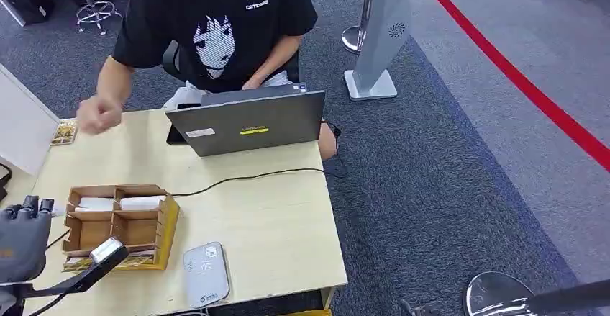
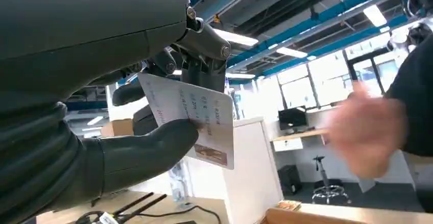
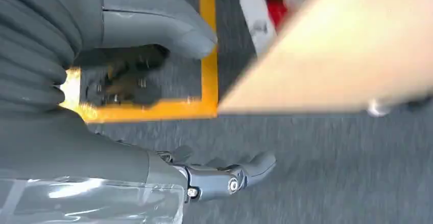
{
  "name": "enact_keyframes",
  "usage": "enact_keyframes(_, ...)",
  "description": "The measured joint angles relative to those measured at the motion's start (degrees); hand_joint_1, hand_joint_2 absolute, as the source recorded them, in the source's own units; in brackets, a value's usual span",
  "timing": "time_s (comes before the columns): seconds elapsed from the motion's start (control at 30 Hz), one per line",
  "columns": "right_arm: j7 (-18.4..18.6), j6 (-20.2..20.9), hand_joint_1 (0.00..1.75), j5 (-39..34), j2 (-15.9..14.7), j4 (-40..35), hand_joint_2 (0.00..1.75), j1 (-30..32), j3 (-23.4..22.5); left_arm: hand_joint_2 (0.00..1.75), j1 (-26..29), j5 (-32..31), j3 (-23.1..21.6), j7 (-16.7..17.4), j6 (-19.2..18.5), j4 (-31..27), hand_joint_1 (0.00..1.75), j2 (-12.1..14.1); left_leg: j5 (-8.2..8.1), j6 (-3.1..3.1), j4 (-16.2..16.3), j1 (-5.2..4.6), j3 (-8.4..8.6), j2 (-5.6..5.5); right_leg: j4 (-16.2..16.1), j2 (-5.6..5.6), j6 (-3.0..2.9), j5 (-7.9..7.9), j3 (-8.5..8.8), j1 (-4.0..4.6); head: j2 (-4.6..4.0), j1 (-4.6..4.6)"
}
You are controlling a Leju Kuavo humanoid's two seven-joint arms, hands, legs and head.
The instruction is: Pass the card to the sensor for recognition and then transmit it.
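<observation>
The left hand (image 2: 127, 132) grasps the card (image 2: 191, 119), pinning it between the thick thumb (image 2: 148, 150) on its printed face and the darker fingers (image 2: 168, 63) behind; the card stands roughly upright, white with lines of small print and a coloured picture in one corner. In the head view the same hand (image 1: 25, 240) is raised at the near left edge of the pale wooden table (image 1: 280, 222), off to the side of the card reader (image 1: 206, 273), a flat grey pad lying at the near edge of the table. Between hand and reader a small wrist camera on a black arm (image 1: 104, 253) leans in front of a cardboard organiser box (image 1: 119, 226), whose far compartments hold white cards and whose near edge shows more cards. The right hand (image 3: 153, 106) hangs beside the table with thumb and fingers apart and nothing in them, over grey carpet and a yellow floor marking (image 3: 204, 76). Further back a black cable (image 1: 244, 178) runs across the table toward a grey laptop (image 1: 248, 120), its lid turned to the robot. Behind it a person in a black printed T-shirt (image 1: 216, 21) sits, one blurred hand (image 1: 99, 114) stretched over the far left of the table, near a small card stack (image 1: 63, 132). Beyond are a grey stand (image 1: 378, 35) and a red barrier belt strung above the carpet.
</observation>
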Motion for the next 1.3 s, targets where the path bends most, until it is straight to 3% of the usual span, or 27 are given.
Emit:
enact_keyframes(0.07, 2.9, -6.9, 0.00, -2.0, 0.0, -2.7, 1.75, 0.3, 2.5, 1.75, 1.4, -0.3, 0.0, -0.7, 0.5, -2.6, 1.75, -1.0, 0.00, 0.00, 0.0, -0.03, 0.00, 0.03, 0.0, 0.04, 0.00, 0.00, -0.02, -0.02, 0.00, 0.00)
enact_keyframes(0.17, 5.2, -9.5, 0.00, -2.2, 0.0, -5.9, 1.75, 0.7, 5.0, 1.75, 3.0, -1.7, -0.5, -1.2, 1.3, -5.8, 1.75, -2.4, -0.01, 0.00, 0.0, -0.03, 0.02, 0.05, 0.0, 0.05, 0.00, 0.00, -0.05, -0.02, 0.00, -0.02)
enact_keyframes(0.4, 6.6, -8.5, 0.00, -9.0, 0.1, -9.0, 1.75, 2.2, 7.3, 1.75, 6.7, -4.9, -7.1, -2.0, 4.0, -9.5, 1.75, -4.2, -0.01, 0.00, 0.0, -0.02, 0.00, 0.00, 0.0, 0.00, 0.00, 0.00, -0.04, -0.01, 0.00, -0.02)
enact_keyframes(0.5, 6.7, -9.0, 0.00, -9.3, 0.1, -9.9, 1.75, 2.8, 7.7, 1.75, 8.7, -7.5, -10.7, -0.1, 3.2, -9.8, 1.75, -7.2, -0.02, 0.01, 0.0, -0.02, 0.00, 0.01, 0.0, 0.01, 0.01, 0.00, -0.04, -0.02, 0.00, -0.04)
enact_keyframes(0.6, 6.7, -10.1, 0.00, -10.7, 0.1, -10.4, 1.75, 3.0, 8.1, 1.75, 10.4, -7.1, -14.8, 0.7, 2.7, -9.8, 1.75, -9.8, -0.02, 0.01, 0.0, -0.04, -0.03, 0.00, -0.1, -0.01, 0.01, 0.00, -0.04, -0.03, 0.00, -0.02)
enact_keyframes(0.77, 6.8, -11.1, 0.00, -11.4, 0.1, -11.0, 1.75, 3.4, 9.1, 1.75, 11.9, -3.2, -17.4, -0.5, 2.9, -8.9, 1.75, -12.0, -0.04, 0.04, 0.0, -0.05, 0.01, 0.01, -0.1, 0.00, 0.01, 0.00, -0.04, -0.04, 0.00, -0.02)
enact_keyframes(0.97, 6.9, -10.9, 0.00, -12.1, 0.1, -11.7, 1.75, 3.5, 9.4, 1.75, 13.0, -1.8, -18.9, -0.6, 3.3, -5.4, 1.75, -12.8, -0.04, 0.04, 0.0, -0.03, 0.01, 0.00, 0.0, 0.00, 0.01, 0.00, -0.04, -0.01, 0.00, -0.02)
enact_keyframes(1.3, 5.6, -10.8, 0.00, -12.1, 0.1, -11.8, 1.75, 2.4, 10.8, 1.75, 13.1, -1.2, -20.8, 2.8, 4.2, 0.8, 1.75, -12.1, -0.03, 0.04, 0.0, -0.04, 0.00, 0.00, 0.0, 0.00, 0.01, 0.00, -0.03, -0.02, 0.00, -0.02)
